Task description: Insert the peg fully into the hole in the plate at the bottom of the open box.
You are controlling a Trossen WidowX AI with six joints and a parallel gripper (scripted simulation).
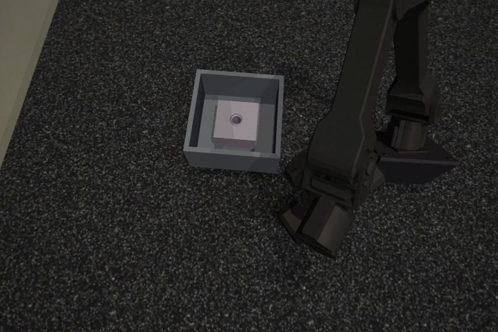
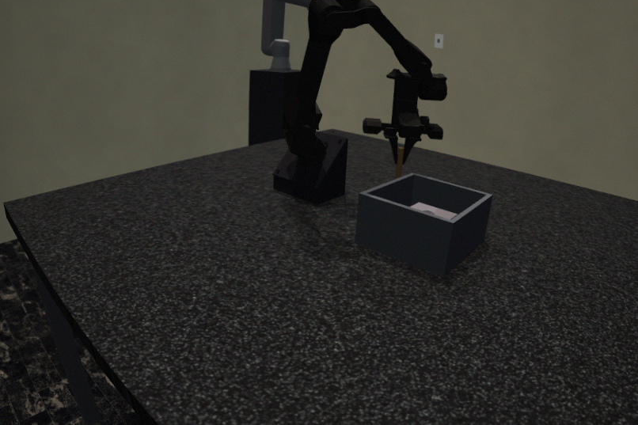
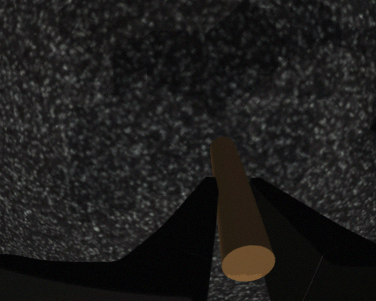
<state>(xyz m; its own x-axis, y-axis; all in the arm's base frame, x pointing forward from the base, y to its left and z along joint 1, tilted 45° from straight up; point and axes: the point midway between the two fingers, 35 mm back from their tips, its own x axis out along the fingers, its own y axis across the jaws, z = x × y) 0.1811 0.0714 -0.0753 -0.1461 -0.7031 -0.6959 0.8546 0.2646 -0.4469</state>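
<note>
The brown peg (image 3: 238, 219) stands upright between my two dark fingers in the wrist view. My gripper (image 3: 231, 187) is shut on it near its top end. In the exterior view the peg (image 2: 398, 161) hangs below the gripper (image 2: 402, 148), behind the far rim of the box (image 2: 424, 229). The grey open box sits on the dark table left of the arm. The pale plate (image 1: 235, 124) lies on its floor with the round hole (image 1: 236, 119) in its middle. In the top view the arm hides the peg.
The arm's base (image 1: 415, 153) stands right of the box. A dark pedestal with a grey bracket (image 2: 275, 73) stands behind the table. The table's left edge (image 1: 37, 53) lies far from the box.
</note>
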